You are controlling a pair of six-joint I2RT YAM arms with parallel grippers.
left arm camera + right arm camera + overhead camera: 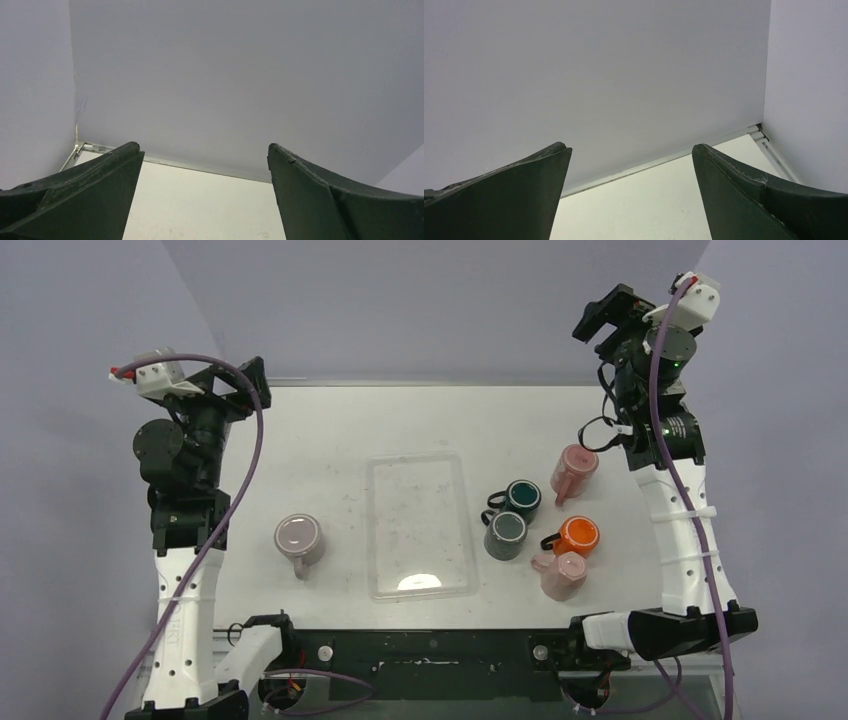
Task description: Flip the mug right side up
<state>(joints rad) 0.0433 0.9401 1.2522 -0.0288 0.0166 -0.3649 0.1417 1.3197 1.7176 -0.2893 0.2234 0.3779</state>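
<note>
While the mauve mug (pixel 299 537) stands inverted on the desk (pixel 330 440), left of the clear tray (pixel 420 520), the approach is not yet begun. Left end effector (pixel 202 146) and right end effector (pixel 631 146): jaws apart, empty. Next, probably: the right arm descends toward the mugs on the right.

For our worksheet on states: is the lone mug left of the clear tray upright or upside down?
Upside down, it seems: the mug shows a flat pale base, no hollow opening.

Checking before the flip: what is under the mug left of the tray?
The mug appears to stand mouth down on the table, flat base up. Nothing pokes out around it; whatever lies beneath is hidden by its wall.
</note>
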